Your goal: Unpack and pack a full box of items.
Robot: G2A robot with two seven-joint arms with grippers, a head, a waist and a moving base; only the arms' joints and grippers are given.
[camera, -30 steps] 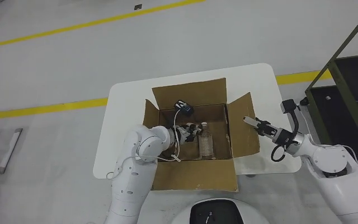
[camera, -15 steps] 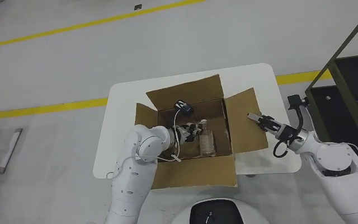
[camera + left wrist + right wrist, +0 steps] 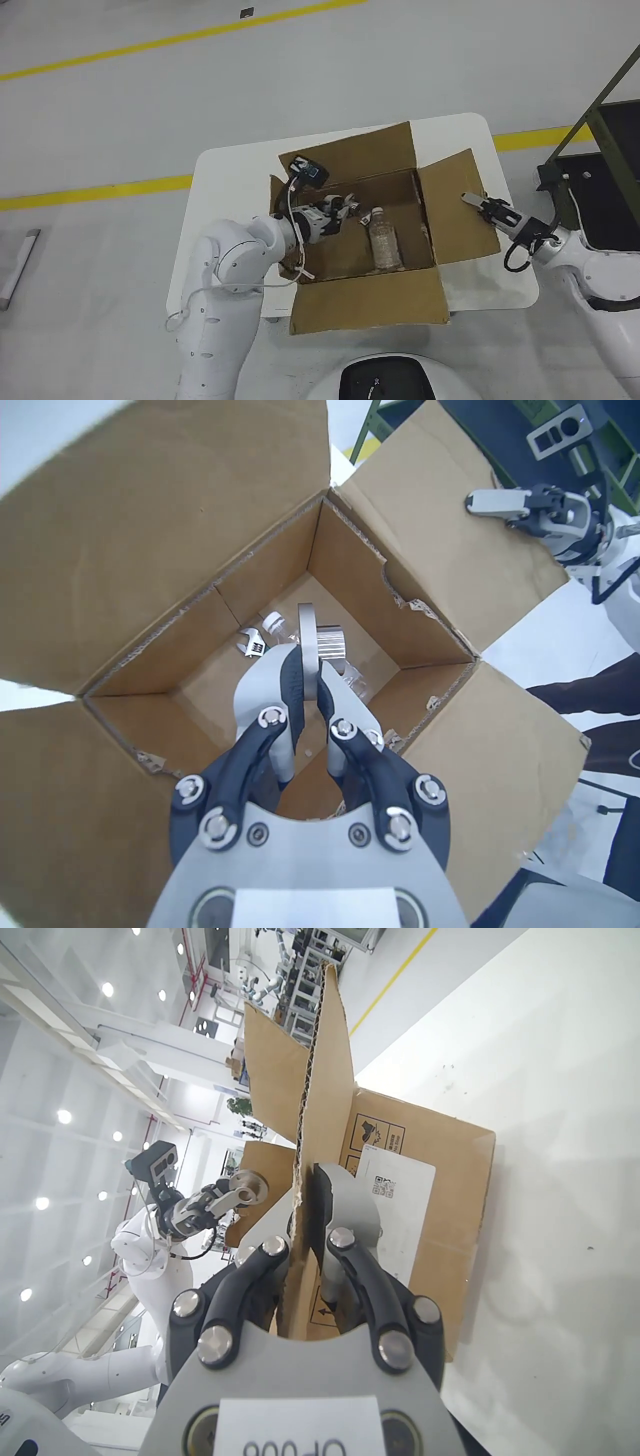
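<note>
Cardboard box (image 3: 365, 300) sits open on the white table (image 3: 225, 190). My left end effector (image 3: 311, 680) grips a metal flanged disc (image 3: 306, 635) over the box's opening; my right end effector (image 3: 306, 1193) pinches the box's side flap (image 3: 327, 1078). Bottle (image 3: 383, 240) and wrench (image 3: 251, 644) lie inside.

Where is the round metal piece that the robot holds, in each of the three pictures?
Top view: metal piece in the left tool, over the cardboard box.
Left wrist view: metal piece clamped edge-on between the fingers.
Right wrist view: metal piece far off, past the flap the right tool grips.
Shared landmark: the cardboard box's open flaps.
</note>
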